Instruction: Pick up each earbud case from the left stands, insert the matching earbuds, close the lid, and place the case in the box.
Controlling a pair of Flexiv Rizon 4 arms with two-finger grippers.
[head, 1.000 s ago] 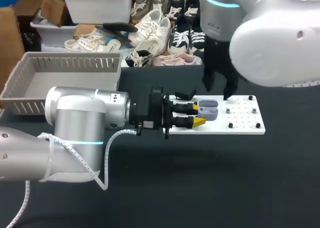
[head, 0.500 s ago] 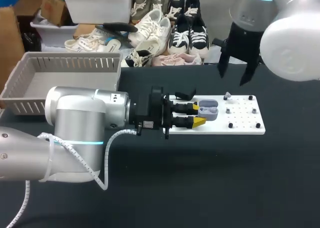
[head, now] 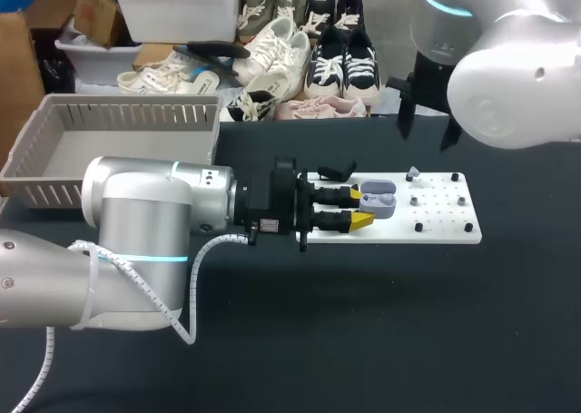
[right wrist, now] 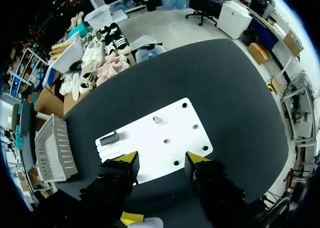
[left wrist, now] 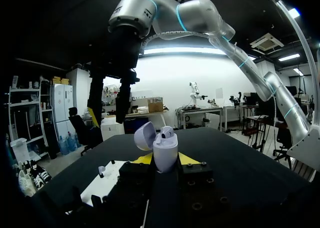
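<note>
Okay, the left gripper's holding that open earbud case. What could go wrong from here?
1. The left gripper grips the pale lavender plastic earbud case only low down, tilted, with its lid open. The seated earbud might slip out if the case is moved before closing.
2. The small grey earbud on the white perforated board is tiny. The open right gripper, high above, could miss it or knock it away.

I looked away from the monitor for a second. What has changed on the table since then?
The right gripper, open and empty, came down a little as it pulled back from above the white board to beyond its far edge. The left gripper stayed shut on the open earbud case over the board.
</note>
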